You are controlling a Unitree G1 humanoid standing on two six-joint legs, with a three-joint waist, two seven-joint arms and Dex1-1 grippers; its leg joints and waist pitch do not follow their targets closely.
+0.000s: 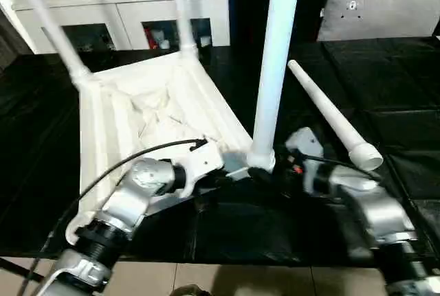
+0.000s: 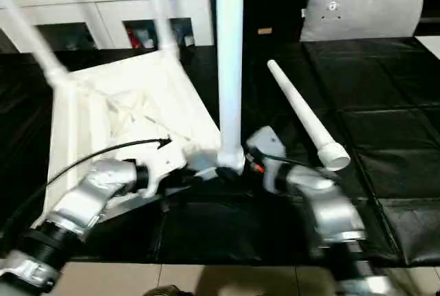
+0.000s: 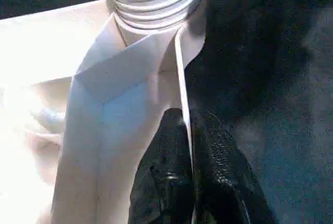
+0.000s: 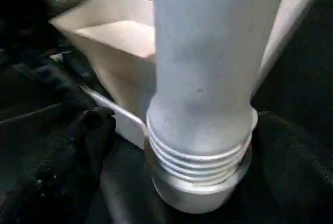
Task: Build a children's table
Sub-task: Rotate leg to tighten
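We log the white plastic tabletop [image 1: 148,114] lying underside up on the black padded mat [image 1: 385,83], its ribs and raised rim facing us. Two legs stand in the far corner sockets: one at the far left corner [image 1: 48,25], one at the far right corner [image 1: 180,14]. A third leg [image 1: 275,62] stands upright at the near right corner, its threaded end [image 4: 200,154] partly exposed above the socket, so we judge it not yet fully seated. A fourth leg [image 1: 333,117] lies loose on the mat, just beside the right arm. The left gripper [image 3: 190,172] has its two black fingers pinched narrow on the tabletop's thin rim, near the socket. The right gripper [image 1: 285,169] sits low beside the third leg's base; its claw stands wide open. Beyond the mat we note a grey cushion [image 1: 381,7] and a white cabinet [image 1: 124,7]. Risks, as we judge them: the third leg could tilt or cross-thread if turned off axis; the rim could slip from the left pinch and let the tabletop swing; the right arm could nudge the loose leg and roll it away.
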